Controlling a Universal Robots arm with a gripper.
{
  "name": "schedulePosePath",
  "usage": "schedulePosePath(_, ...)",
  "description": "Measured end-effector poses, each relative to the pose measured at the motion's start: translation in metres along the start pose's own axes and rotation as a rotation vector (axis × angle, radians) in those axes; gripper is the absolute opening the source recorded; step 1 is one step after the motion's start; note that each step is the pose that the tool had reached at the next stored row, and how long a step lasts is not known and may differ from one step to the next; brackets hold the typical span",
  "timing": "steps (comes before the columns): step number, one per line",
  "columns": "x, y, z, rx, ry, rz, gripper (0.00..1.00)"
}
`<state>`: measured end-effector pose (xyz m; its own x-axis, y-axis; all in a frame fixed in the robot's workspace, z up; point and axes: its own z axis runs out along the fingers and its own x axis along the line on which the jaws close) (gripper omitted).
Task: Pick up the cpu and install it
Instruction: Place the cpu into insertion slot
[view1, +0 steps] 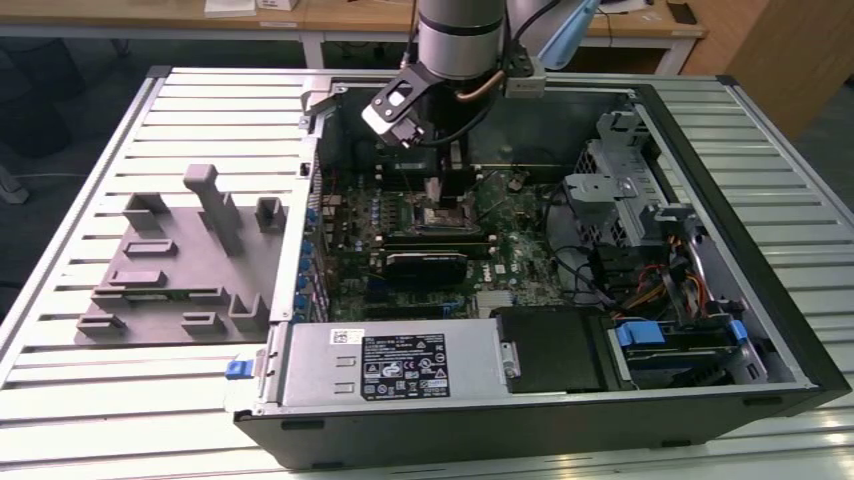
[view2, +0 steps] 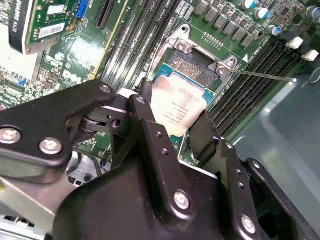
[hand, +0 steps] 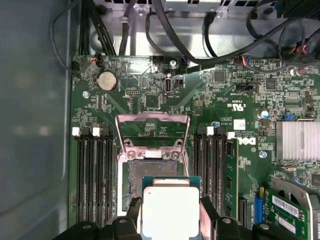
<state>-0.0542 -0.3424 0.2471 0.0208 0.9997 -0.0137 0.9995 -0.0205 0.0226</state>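
Observation:
The cpu (hand: 170, 210), a flat square chip with a silvery top, hangs just above the open black socket (hand: 150, 175) on the green motherboard. My gripper (hand: 170, 222) is shut on it, with one black finger (hand: 134, 216) on each of two opposite edges. The socket's metal load plate (hand: 152, 125) stands raised behind it. In the second wrist view the cpu (view2: 177, 107) sits tilted between the fingers (view2: 145, 117), partly over the socket (view2: 192, 62). In the exterior view my gripper (view1: 435, 195) reaches down into the open computer case, right over the socket (view1: 447, 218).
Memory slots (hand: 95, 170) flank the socket on both sides. A finned heat sink (hand: 300, 140) and loose black cables (hand: 215, 55) lie nearby. A grey fixture block (view1: 174, 260) sits on the exterior view's left, outside the case. The power supply (view1: 387, 365) and drive cage (view1: 627, 190) border the board.

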Motion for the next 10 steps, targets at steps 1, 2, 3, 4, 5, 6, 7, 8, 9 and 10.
schedulePosePath(1,0.0000,0.0000,0.0016,-0.0001,0.0001,0.000,0.54)
schedulePosePath(2,0.0001,-0.0001,0.0030,-0.0001,0.0000,0.000,0.54)
schedulePosePath(3,0.0001,-0.0001,0.0042,-0.0001,-0.0002,0.000,0.54)
schedulePosePath(4,0.0001,-0.0001,0.0051,-0.0001,-0.0002,-0.001,0.54)
schedulePosePath(5,0.0001,-0.0001,0.0061,-0.0001,-0.0002,-0.003,0.54)
schedulePosePath(6,0.0002,-0.0002,0.0069,-0.0002,-0.0001,-0.005,0.54)
schedulePosePath(7,0.0002,-0.0002,0.0077,-0.0002,-0.0001,-0.008,0.54)
schedulePosePath(8,0.0004,-0.0002,0.0085,-0.0003,0.0000,-0.011,0.54)
schedulePosePath(9,0.0004,-0.0002,0.0091,-0.0003,0.0001,-0.013,0.54)
schedulePosePath(10,0.0004,-0.0002,0.0096,-0.0003,0.0000,-0.013,0.54)
